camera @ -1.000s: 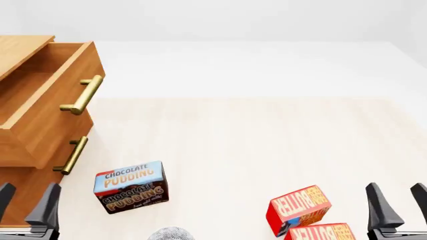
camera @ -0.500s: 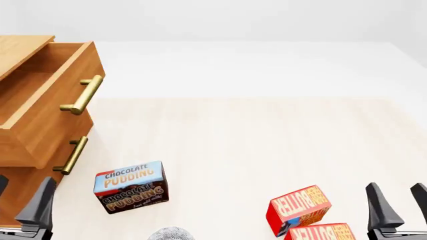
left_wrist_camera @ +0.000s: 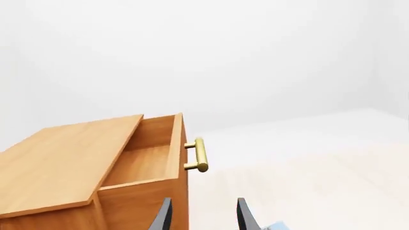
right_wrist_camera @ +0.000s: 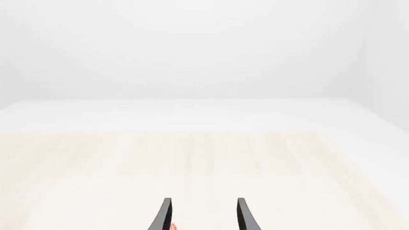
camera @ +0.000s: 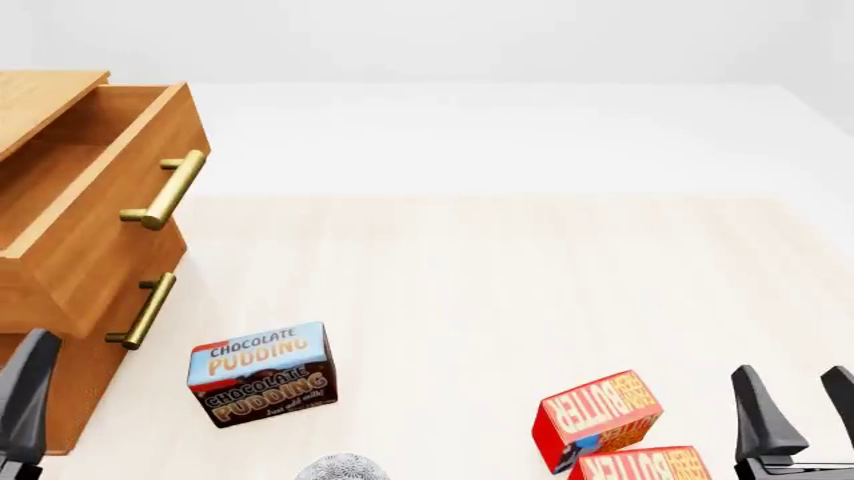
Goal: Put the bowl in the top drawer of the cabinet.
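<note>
The bowl, white with a fine grey pattern, only peeks over the front view's bottom edge, between the two arms. The cabinet stands at the far left with its top drawer pulled open and nothing visible inside. My left gripper is open and holds nothing; in the left wrist view it points at the cabinet and the open top drawer. One of its fingers shows beside the cabinet's lower front. My right gripper stands open and holds nothing at the near right.
A chocolate pudding box lies just right of the cabinet, near the bowl. Two red butter boxes sit at the near right, left of my right gripper. Brass handles mark the top drawer and the lower drawer.
My left gripper has shifted left toward the cabinet, and one of its fingers has left the front view. The right gripper, bowl and boxes have not moved.
</note>
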`<act>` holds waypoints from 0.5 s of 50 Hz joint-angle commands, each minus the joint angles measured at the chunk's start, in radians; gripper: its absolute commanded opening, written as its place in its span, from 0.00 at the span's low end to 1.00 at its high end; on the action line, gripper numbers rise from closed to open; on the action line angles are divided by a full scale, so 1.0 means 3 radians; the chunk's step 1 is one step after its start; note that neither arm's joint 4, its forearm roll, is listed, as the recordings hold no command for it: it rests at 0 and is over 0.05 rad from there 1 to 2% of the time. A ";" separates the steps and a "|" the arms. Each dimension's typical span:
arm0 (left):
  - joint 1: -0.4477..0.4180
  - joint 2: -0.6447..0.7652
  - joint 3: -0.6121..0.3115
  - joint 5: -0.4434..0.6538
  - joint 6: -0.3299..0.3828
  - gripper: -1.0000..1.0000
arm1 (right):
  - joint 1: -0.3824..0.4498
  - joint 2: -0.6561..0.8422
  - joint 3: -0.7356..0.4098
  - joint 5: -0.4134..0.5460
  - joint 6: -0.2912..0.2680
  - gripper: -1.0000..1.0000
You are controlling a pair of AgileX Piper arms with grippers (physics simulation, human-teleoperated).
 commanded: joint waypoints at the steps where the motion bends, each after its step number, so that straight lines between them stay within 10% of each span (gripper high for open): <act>1: -0.0052 0.0000 -0.0328 0.0229 0.0099 1.00 | 0.0000 0.0000 0.0000 0.0000 0.0000 1.00; 25: -0.0323 0.0272 -0.0912 0.0319 0.0494 1.00 | 0.0001 0.0001 0.0000 0.0000 0.0000 1.00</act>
